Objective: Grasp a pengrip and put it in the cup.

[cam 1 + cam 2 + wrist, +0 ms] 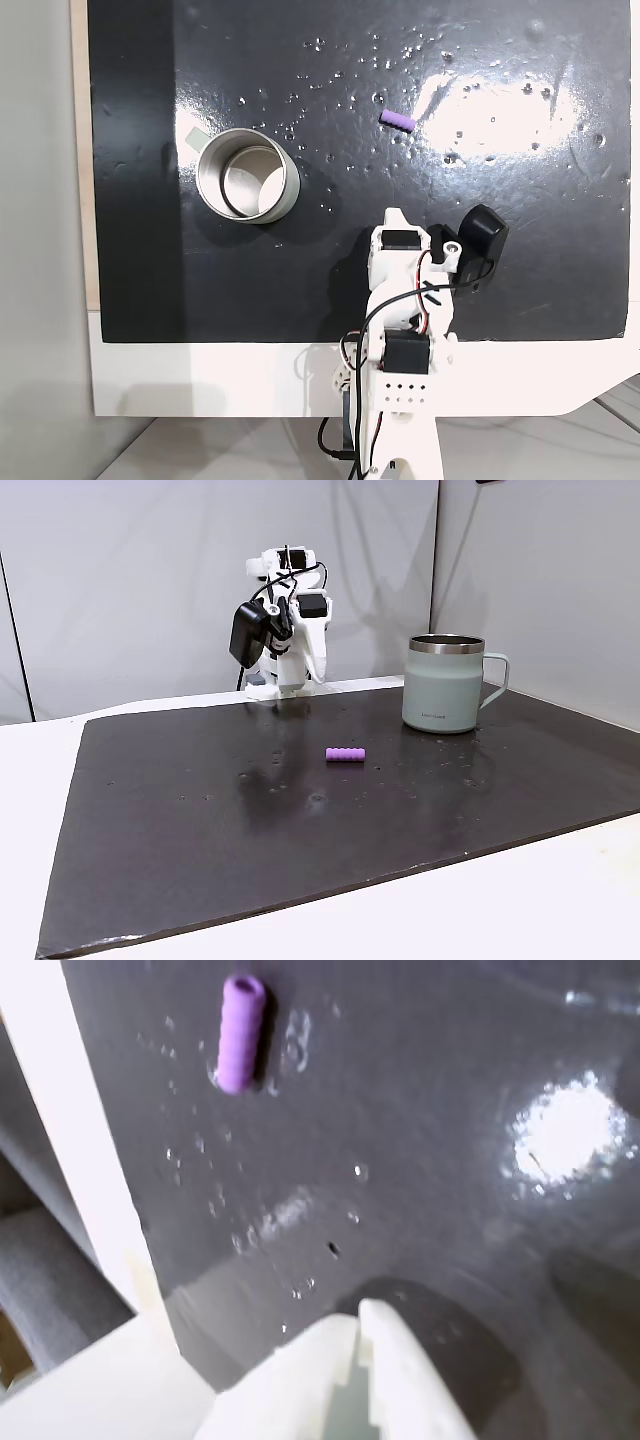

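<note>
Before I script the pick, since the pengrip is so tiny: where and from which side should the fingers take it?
Probably at its middle, coming straight down from above. The pengrip is a short ribbed tube lying flat on the black mat, well apart from the cup, so the fingers should close across its narrow width, not along its length.

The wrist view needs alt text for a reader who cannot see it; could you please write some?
A small purple pengrip lies alone on a glossy dark mat near the top left. The white gripper enters from the bottom edge, its fingertips together and well short of the pengrip. A white border runs along the mat's left edge.
</note>
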